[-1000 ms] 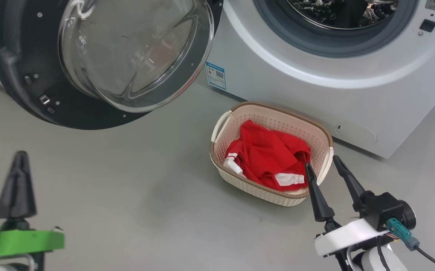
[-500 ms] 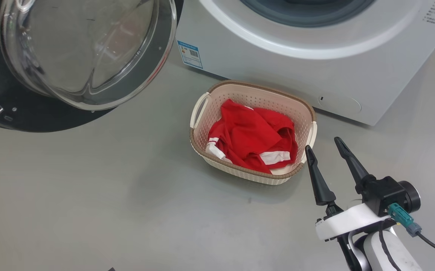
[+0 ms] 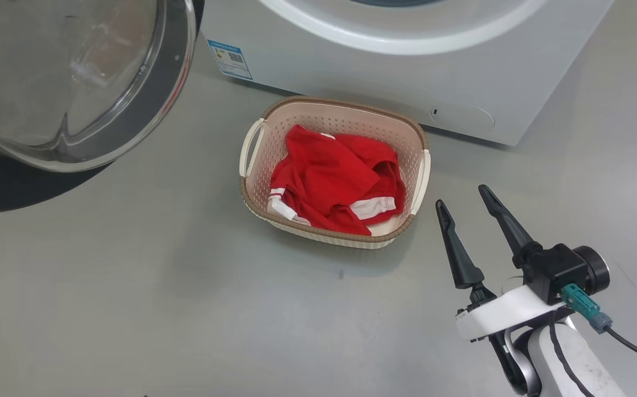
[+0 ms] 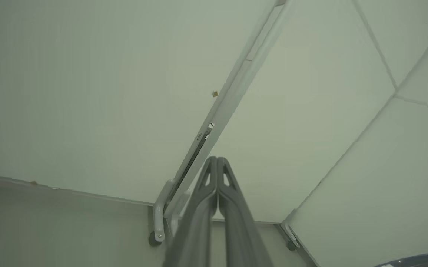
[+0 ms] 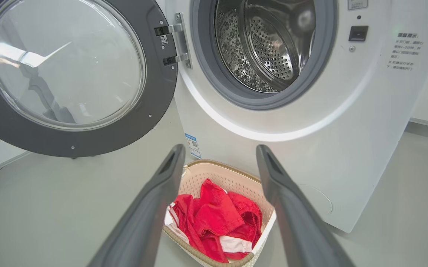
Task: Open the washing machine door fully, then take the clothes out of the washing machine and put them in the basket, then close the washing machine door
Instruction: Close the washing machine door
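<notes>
The right gripper (image 3: 462,197), fingers spread wide and empty, hangs just right of the basket (image 3: 324,101). The red clothes (image 3: 329,182) lie inside the basket, on the floor near the washing machine (image 3: 362,77). The washing machine door (image 3: 75,82) stands open at left. The left gripper (image 4: 217,160), fingers pressed together, faces a pale wall (image 4: 88,92).

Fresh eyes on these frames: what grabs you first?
The red clothes heaped in the cream basket on the floor before the washing machine. Next, the washing machine door swung wide to the left of the steel drum. The right hand hangs open just right of the basket, holding nothing.
</notes>
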